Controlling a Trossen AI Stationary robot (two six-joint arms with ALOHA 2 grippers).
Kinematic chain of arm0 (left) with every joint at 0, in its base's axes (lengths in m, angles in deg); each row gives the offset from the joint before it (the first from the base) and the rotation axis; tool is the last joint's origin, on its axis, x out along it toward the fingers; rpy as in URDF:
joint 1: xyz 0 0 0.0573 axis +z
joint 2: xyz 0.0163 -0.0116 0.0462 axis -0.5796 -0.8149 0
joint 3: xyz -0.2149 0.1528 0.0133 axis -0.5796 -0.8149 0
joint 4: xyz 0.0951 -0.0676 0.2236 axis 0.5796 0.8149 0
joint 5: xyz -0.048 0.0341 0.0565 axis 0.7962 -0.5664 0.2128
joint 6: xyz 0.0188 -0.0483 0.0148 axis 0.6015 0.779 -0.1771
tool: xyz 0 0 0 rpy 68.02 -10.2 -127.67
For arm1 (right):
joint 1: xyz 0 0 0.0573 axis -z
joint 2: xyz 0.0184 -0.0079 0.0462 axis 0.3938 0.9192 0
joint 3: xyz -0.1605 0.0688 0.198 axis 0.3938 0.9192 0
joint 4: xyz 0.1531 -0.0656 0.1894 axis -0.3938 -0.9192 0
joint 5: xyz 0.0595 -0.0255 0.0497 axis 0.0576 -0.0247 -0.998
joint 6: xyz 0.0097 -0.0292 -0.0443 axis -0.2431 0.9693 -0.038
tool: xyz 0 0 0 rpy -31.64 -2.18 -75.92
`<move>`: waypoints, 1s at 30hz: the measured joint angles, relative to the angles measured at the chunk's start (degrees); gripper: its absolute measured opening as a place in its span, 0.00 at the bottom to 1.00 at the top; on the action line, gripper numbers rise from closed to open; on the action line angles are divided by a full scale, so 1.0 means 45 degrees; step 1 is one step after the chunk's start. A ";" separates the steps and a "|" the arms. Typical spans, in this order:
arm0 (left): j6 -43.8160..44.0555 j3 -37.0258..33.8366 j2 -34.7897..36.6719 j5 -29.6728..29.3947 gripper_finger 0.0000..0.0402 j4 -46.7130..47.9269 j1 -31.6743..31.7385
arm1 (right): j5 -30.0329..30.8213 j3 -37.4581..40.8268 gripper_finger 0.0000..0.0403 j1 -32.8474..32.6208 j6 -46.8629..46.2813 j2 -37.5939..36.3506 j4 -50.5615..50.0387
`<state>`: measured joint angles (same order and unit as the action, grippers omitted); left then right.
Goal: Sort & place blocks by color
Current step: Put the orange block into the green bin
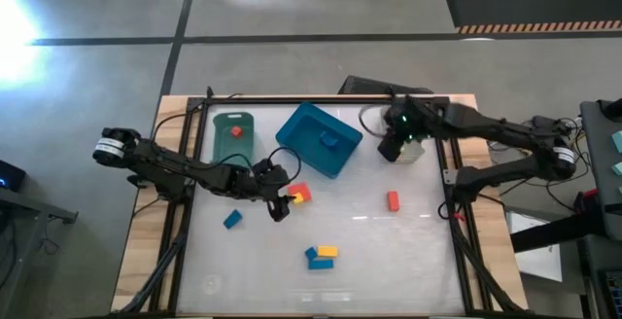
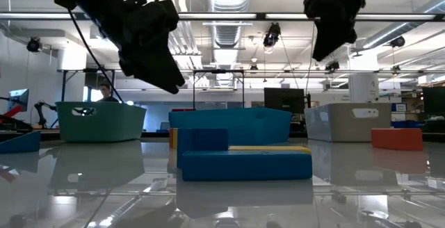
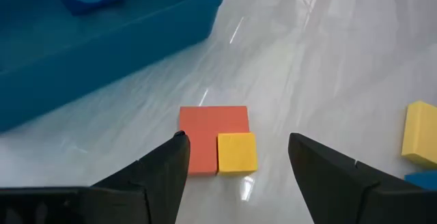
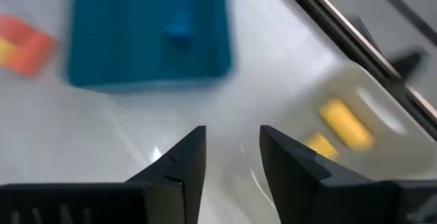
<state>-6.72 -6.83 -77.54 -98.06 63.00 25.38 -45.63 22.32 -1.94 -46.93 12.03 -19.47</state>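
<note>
My left gripper stands open well above the table, its fingers pointed at a red block with a yellow cube against it, touching neither. My right gripper hangs open and empty, fingers close together, high beside the grey bin, which holds yellow blocks. The blue bin holds a blue block. The green bin holds a red block. Loose on the table lie a blue block, a red block and a group of two blue blocks and a yellow one.
The three bins stand in a row along the table's far side, green at the left, blue in the middle, grey at the right. A black frame runs around the table. The near half of the table holds the blue and yellow group.
</note>
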 joint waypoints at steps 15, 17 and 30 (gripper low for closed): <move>-0.0355 0.0005 -0.0005 -0.0005 0.58 -0.0321 0.0015 | 0.0097 0.4555 0.16 -0.4324 0.0332 -0.0855 0.9242; -0.0360 0.0005 -0.0005 0.0000 0.58 -0.0321 0.0015 | 0.0104 0.5039 0.14 -0.4492 0.0457 -0.0806 1.0186; -0.0374 0.0005 -0.0010 -0.0024 0.58 -0.0356 0.0073 | 0.0102 0.5637 0.09 -0.4559 0.0788 -0.0779 1.1170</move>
<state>-8.40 -6.80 -77.58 -98.17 61.40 25.71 -45.17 47.69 -22.46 -43.38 8.52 30.80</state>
